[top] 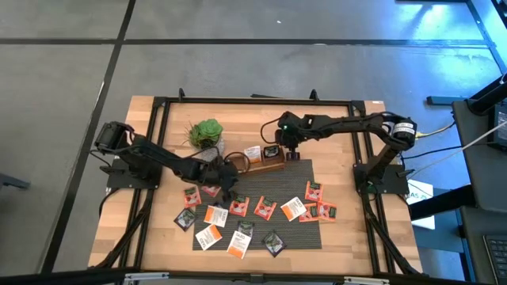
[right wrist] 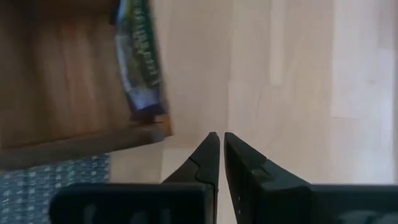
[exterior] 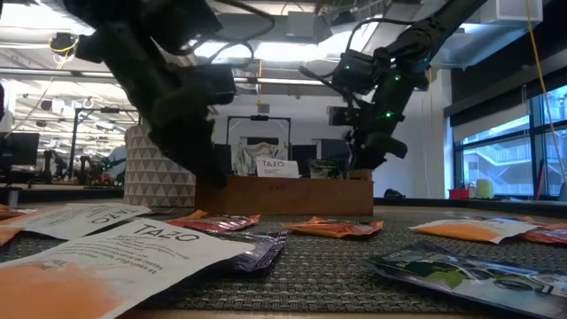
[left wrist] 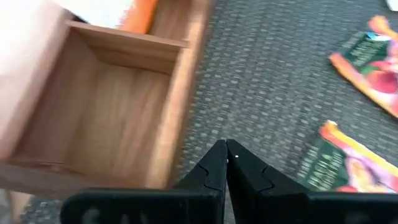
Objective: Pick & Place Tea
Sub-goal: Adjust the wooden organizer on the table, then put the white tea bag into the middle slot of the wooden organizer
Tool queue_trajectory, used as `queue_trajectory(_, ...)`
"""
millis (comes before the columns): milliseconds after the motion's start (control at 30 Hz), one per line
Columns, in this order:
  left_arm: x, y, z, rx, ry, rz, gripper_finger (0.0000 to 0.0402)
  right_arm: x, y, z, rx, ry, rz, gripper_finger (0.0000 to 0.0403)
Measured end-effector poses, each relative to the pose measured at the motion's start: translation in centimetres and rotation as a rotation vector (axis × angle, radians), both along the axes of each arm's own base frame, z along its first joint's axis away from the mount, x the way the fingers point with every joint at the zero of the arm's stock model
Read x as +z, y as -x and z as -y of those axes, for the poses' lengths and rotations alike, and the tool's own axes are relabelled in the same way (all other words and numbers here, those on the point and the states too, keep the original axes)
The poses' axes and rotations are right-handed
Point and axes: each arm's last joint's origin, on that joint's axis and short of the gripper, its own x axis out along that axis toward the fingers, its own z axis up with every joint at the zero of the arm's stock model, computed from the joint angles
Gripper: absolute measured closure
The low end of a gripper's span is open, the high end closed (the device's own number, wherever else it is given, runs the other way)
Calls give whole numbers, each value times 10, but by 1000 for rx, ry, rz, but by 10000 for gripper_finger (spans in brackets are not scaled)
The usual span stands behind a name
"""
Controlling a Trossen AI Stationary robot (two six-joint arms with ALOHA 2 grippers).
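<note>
a wooden surface [top: 150, 237] seen from above, framed by black rails, with a dark woven mat [top: 309, 170] covering its middle and near part. tea sachets [top: 238, 226], orange-red, white and dark, lie scattered flat across the mat's near half, some touching, with bare mat between the clusters. a wooden tray [top: 265, 162] sits at the mat's far edge, beside a small green plant [top: 206, 133]. one white sachet [exterior: 277, 167] stands upright in the tray, and a dark sachet [right wrist: 140, 59] leans inside its end compartment against the wall.

the left gripper [left wrist: 226, 163] hangs low over bare mat just beside the tray's empty compartment, its fingers pressed together and holding nothing; two sachets lie near it on the mat. the right gripper [right wrist: 221, 155] hovers by the tray's near right corner, above bare wood just outside the tray's rim, its fingers nearly touching and empty. open wood lies along both side edges of the surface.
</note>
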Motion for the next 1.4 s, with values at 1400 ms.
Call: queue_trajectory(1400, 83, 0, 24, -543, -9, 493, 392, 44, 68, -162, -438, -408, 69, 375)
